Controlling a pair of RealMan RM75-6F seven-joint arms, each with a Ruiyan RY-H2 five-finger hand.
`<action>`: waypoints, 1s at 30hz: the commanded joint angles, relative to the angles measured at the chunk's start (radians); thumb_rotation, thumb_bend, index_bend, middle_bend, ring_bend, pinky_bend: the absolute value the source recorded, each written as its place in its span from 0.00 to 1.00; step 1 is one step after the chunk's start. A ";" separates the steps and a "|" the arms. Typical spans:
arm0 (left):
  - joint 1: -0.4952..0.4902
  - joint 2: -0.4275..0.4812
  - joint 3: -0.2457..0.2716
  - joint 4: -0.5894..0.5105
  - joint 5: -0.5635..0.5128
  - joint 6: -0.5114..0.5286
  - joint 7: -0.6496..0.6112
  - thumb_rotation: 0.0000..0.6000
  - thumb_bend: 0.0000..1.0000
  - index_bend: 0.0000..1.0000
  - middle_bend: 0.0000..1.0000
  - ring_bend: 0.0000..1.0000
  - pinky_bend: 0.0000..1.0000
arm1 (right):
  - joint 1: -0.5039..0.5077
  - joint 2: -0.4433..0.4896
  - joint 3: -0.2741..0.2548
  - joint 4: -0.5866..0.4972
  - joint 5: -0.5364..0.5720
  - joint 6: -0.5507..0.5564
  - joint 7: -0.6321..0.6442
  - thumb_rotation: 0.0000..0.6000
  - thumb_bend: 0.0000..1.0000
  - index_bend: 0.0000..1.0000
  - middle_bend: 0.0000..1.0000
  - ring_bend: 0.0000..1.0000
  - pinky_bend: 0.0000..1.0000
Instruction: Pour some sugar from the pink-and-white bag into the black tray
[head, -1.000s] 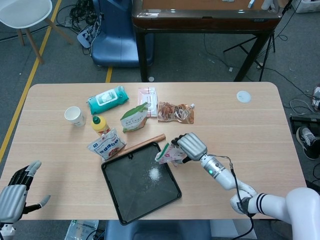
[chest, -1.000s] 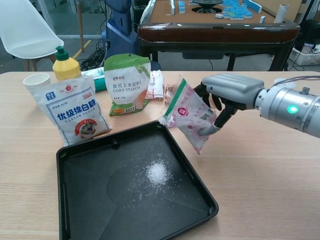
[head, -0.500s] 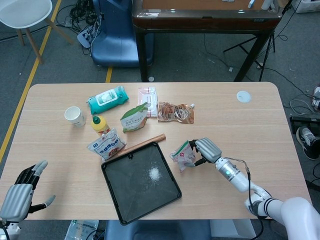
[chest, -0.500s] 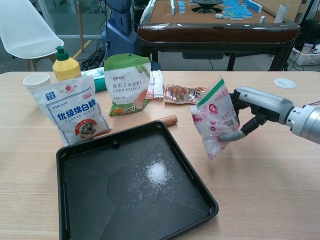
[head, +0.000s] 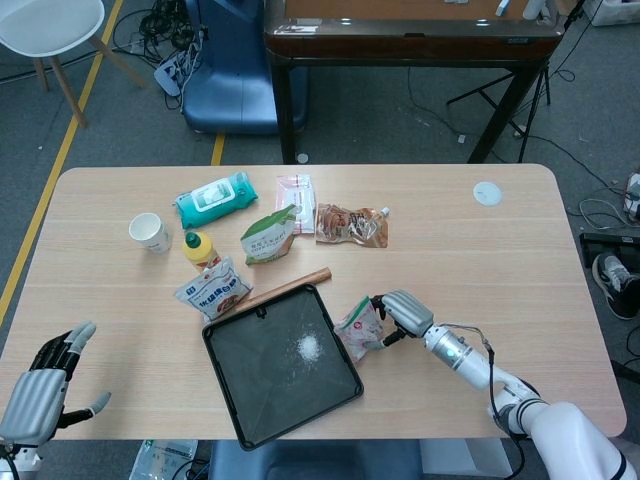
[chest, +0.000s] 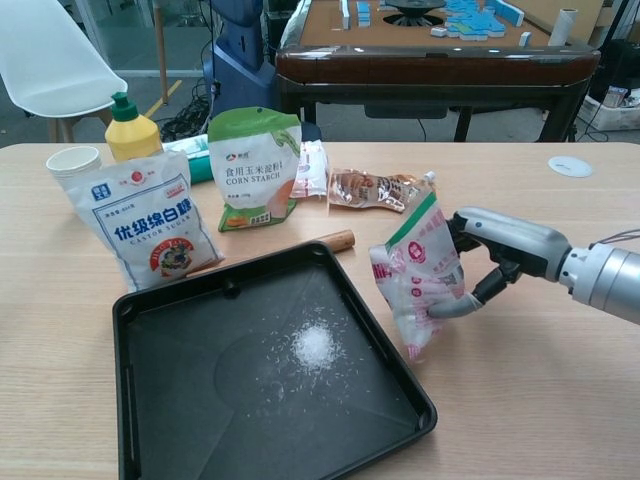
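pink-and-white bag (chest: 418, 272) has a green strip along the top, black tray (chest: 180, 420) dusted with white sugar (chest: 314, 346), blue-and-white sugar bag (chest: 142, 225) with a red logo, green-topped corn starch pouch (chest: 254, 165), yellow bottle (chest: 131, 131)

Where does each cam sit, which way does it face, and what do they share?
Head view: high above the near edge, looking steeply down on the table; shows left hand and right hand.
Chest view: low at the near edge, looking forward and down across the table; shows only the right hand.
Shared: right hand holding the pink-and-white bag beside the black tray.
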 joint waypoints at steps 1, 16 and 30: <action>0.001 0.000 0.000 -0.001 -0.002 0.000 0.001 1.00 0.18 0.04 0.08 0.07 0.07 | 0.006 -0.008 -0.006 0.012 -0.006 -0.007 0.009 1.00 0.25 0.56 0.50 0.40 0.42; 0.003 0.003 0.001 -0.007 -0.004 0.000 0.011 1.00 0.18 0.04 0.08 0.07 0.07 | 0.017 -0.018 -0.002 0.020 -0.004 -0.003 0.007 1.00 0.13 0.25 0.30 0.19 0.22; -0.008 0.014 -0.014 -0.011 -0.012 -0.003 0.019 1.00 0.18 0.04 0.08 0.07 0.07 | -0.024 0.068 0.039 -0.081 0.031 0.077 -0.143 1.00 0.11 0.12 0.21 0.13 0.17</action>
